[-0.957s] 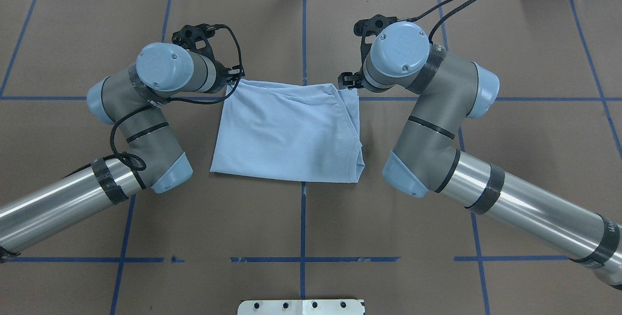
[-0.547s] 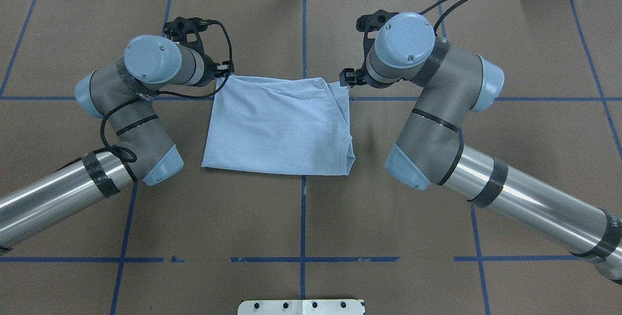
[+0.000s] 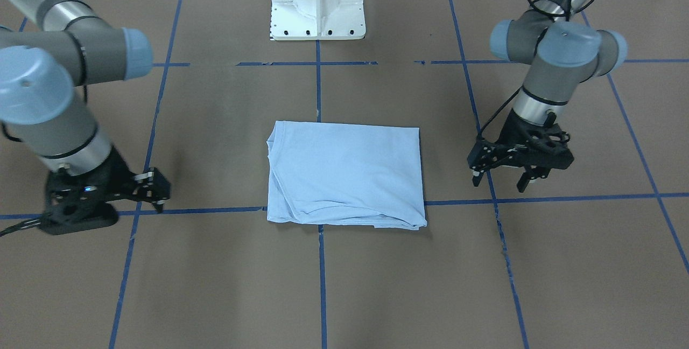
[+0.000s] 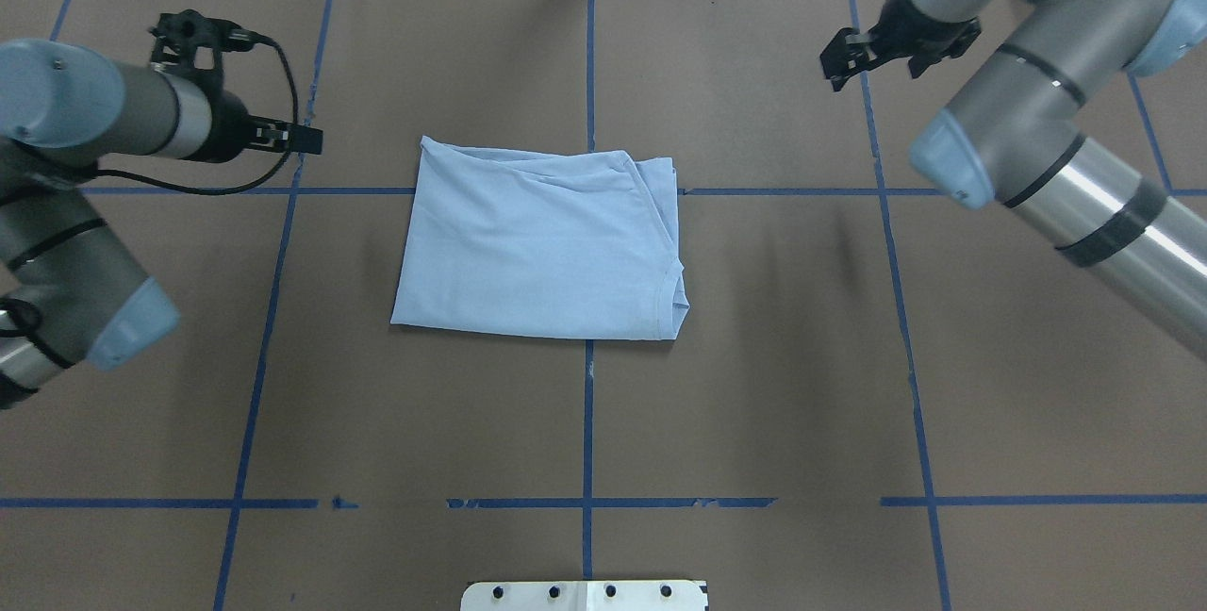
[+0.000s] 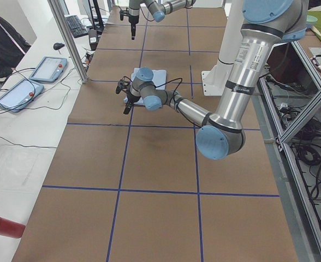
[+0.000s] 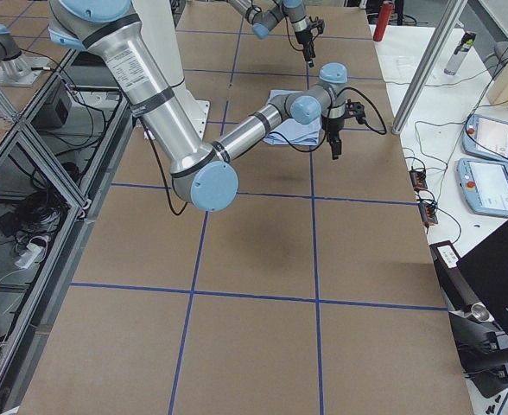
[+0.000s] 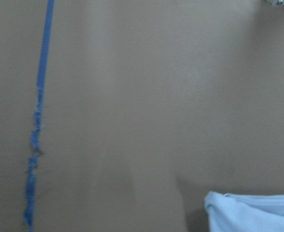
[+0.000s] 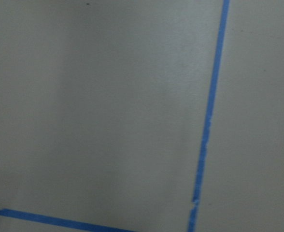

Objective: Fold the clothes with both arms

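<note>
T-shirt (image 4: 542, 243): lies flat as a roughly rectangular packet at the middle of the table (image 4: 754, 404), across the crossing of the blue tape lines (image 4: 587, 422). Nothing touches it. Clock is taken from the overhead view, 12 pointing away from the robot.

- Its 3 o'clock side shows stacked layers and a curved hem. The 9 o'clock side reads as one clean edge. There are soft creases near 12.
- No print or label is visible. I judge they are folded inside.
- Left gripper (image 3: 500, 179): at about 10 o'clock from the shirt, well apart. Its fingers are spread with nothing between them. Its wrist camera catches only one corner of the cloth.
- Right gripper (image 4: 872, 69): at about 2 o'clock, well apart, and it looks higher off the table. Its fingers are parted wide and it is empty. Its wrist camera sees only paper and tape.

Reading: both arms sit outboard of the packet, one to each side. I take this as deliberate, so no finger snags a layer and the fixed cameras get a clear look at the result.

Judgement: the folding looks done or nearly done. The layers at 3 o'clock are slightly uneven, and another fold there could shift them.
</note>
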`<action>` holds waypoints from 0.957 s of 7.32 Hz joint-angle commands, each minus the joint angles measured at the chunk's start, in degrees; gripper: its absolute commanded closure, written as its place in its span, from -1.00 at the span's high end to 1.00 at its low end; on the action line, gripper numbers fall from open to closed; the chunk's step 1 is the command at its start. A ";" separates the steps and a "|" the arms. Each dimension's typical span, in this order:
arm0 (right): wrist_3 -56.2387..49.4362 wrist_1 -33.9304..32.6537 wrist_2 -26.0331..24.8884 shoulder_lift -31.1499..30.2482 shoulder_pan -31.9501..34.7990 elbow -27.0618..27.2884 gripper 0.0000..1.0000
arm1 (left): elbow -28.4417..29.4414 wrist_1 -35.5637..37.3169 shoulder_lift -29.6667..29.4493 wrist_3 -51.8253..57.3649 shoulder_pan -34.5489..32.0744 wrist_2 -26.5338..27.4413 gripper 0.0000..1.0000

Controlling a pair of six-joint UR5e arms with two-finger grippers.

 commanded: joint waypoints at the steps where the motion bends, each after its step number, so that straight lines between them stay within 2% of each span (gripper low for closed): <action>1: -22.10 -1.72 6.79 -8.35 13.05 0.51 1.00 | -8.94 0.01 13.60 17.37 -10.37 -8.37 1.00; 2: -25.06 -1.73 7.86 -11.17 15.98 0.60 1.00 | -10.37 -0.68 18.96 22.84 -14.60 -10.16 1.00; 3: -27.44 -2.86 10.22 -13.55 18.62 0.51 1.00 | -11.69 0.18 21.28 26.29 -19.25 -13.57 1.00; 4: -29.11 -4.87 12.76 -17.57 20.82 0.77 1.00 | -8.83 1.49 21.48 26.41 -25.30 -22.30 1.00; 5: -29.22 -3.85 12.70 -22.48 21.45 1.38 1.00 | -3.84 1.86 23.39 26.41 -27.54 -31.35 1.00; 6: -29.13 -2.96 12.61 -24.88 21.54 1.48 1.00 | 0.91 1.34 24.02 26.85 -32.52 -34.23 1.00; 7: -28.96 -3.04 12.79 -25.43 21.54 1.48 1.00 | 1.39 2.38 24.11 32.94 -35.53 -34.26 1.00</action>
